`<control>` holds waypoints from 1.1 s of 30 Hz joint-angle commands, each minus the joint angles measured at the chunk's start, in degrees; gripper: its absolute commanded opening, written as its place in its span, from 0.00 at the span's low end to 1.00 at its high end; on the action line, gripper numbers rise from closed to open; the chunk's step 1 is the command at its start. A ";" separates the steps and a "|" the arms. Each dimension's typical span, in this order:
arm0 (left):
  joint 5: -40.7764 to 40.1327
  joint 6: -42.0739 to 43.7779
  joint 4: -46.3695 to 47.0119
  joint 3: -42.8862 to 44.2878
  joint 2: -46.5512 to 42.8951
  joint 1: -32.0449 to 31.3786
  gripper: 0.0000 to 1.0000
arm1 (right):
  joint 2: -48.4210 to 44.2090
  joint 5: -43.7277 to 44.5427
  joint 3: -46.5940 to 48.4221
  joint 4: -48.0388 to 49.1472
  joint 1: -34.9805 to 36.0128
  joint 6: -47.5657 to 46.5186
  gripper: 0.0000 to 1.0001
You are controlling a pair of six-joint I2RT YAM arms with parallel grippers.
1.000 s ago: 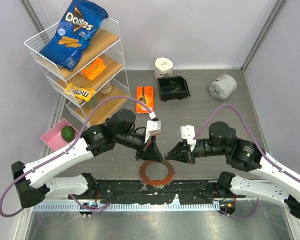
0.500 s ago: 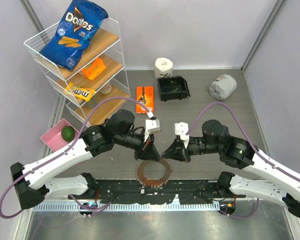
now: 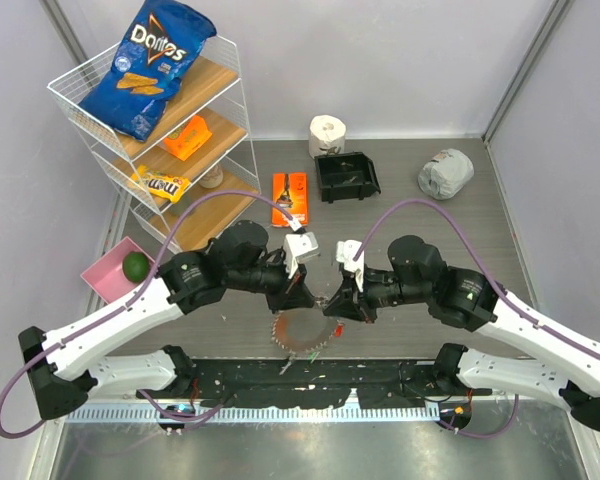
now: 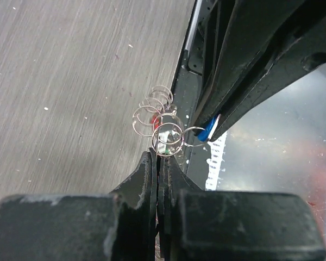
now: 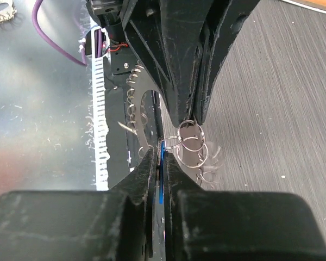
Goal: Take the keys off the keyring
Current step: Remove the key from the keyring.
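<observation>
The keyring (image 3: 306,336), a large thin ring fringed with small metal pieces, hangs tilted just above the table's near edge. My left gripper (image 3: 308,298) is shut on its small silver split rings (image 4: 158,111), pinching them at the fingertips (image 4: 152,163). My right gripper (image 3: 332,303) meets it tip to tip and is shut on a blue-headed key (image 5: 161,163) that hangs from those rings (image 5: 191,142). The blue key head (image 4: 207,132) also shows in the left wrist view. Red (image 4: 155,117) and green (image 4: 164,145) key heads peek through the rings. The ring's fringed band (image 5: 137,103) hangs behind.
A wire shelf (image 3: 230,75) with a Doritos bag (image 3: 145,60) and snacks stands at the back left. A pink box (image 3: 108,280) holds a lime. An orange packet (image 3: 290,197), a black bin (image 3: 346,176), a paper roll (image 3: 327,133) and a grey bundle (image 3: 445,172) lie behind. A black mat (image 3: 380,385) runs along the near edge.
My right gripper has stayed by the left gripper, still shut on the blue key. The keyring has come down a little and tilted on edge.
</observation>
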 commanded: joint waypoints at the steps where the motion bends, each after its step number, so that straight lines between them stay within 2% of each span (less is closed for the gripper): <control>1: -18.46 2.41 0.45 -0.10 -0.73 2.49 0.00 | -3.09 -11.47 4.28 -0.28 1.79 5.85 0.05; 12: -16.18 1.44 6.51 -3.78 -4.69 2.58 0.00 | -8.27 -10.07 -3.98 7.80 1.79 10.08 0.05; 19: -15.56 3.03 10.73 -8.27 -10.13 2.49 0.00 | -11.08 -6.81 -5.04 5.00 1.88 8.49 0.05; 25: -11.79 4.61 17.49 -13.63 -13.92 2.49 0.00 | -12.40 -4.97 -6.98 5.70 1.79 9.46 0.05; 33: -4.50 6.72 18.65 -15.31 -13.05 2.49 0.02 | -14.69 4.95 -3.29 6.05 1.79 5.16 0.05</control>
